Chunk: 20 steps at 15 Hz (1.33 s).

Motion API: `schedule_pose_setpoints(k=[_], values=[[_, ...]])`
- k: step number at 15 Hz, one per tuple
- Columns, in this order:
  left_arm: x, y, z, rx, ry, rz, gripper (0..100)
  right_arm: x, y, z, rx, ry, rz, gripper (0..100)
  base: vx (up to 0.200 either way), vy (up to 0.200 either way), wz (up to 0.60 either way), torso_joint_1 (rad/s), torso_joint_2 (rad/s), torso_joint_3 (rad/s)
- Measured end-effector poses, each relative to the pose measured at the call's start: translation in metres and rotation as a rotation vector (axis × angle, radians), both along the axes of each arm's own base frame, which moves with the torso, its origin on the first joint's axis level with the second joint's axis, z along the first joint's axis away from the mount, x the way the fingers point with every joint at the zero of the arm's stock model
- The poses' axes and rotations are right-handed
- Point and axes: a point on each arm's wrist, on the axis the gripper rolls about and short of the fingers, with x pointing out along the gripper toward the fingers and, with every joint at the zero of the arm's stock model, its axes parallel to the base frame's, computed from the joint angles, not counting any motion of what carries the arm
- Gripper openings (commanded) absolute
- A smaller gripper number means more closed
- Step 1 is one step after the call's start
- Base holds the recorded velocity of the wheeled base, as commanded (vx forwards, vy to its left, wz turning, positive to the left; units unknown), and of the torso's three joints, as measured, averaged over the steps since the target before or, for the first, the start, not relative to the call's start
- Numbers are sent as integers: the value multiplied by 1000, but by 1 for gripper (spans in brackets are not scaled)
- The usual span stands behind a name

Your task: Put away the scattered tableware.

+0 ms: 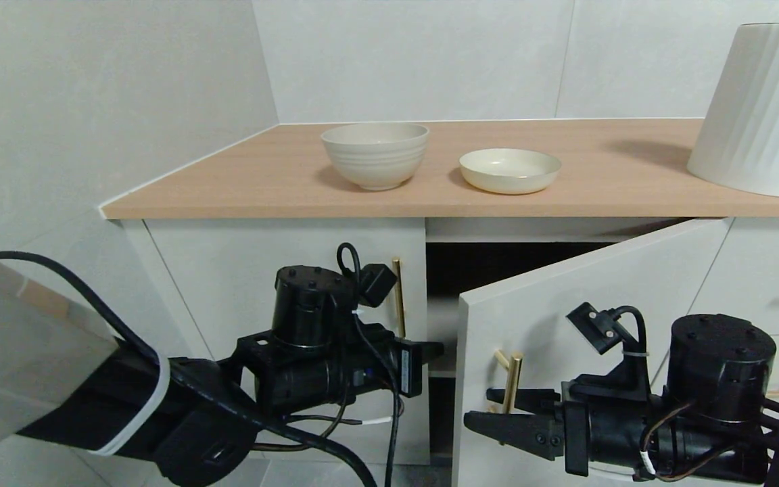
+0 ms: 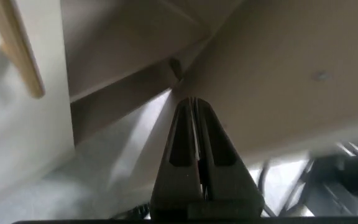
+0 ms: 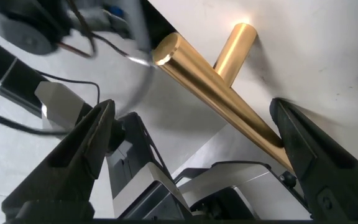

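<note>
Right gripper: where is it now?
Head view, low on the right: the right gripper is open at the gold handle of the half-open cabinet door, handle between its fingers.

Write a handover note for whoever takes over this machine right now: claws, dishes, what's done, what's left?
Left claw: shut, empty, low by the cupboard opening.
Right claw: open, straddling the gold handle of the cupboard door, not gripping it.
Bowl and shallow dish: side by side on the counter, neither one held.
Done: door partly open.
Left: probably swing the door wider, then move both dishes into the cupboard.
</note>
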Motion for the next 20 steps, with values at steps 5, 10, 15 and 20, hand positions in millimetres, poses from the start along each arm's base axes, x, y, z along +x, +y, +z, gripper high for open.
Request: schedule_pose_setpoints(k=[5,10,15,20], values=[[4,-23,-15,-84,-69,-17,0,0,-1,2,23,-36,-5,100,0,0,0,0,0,0],[2,-32,-25,-95,-71,-41,0,5,-11,1,-37,-166,-166,100,0,0,0,0,0,0],[3,-38,-21,-113,-89,-54,0,-22,-33,-1,-86,-181,-194,100,0,0,0,0,0,0],[-1,-41,-20,-113,-88,-66,0,-65,-64,-9,-204,-221,-191,100,0,0,0,0,0,0]])
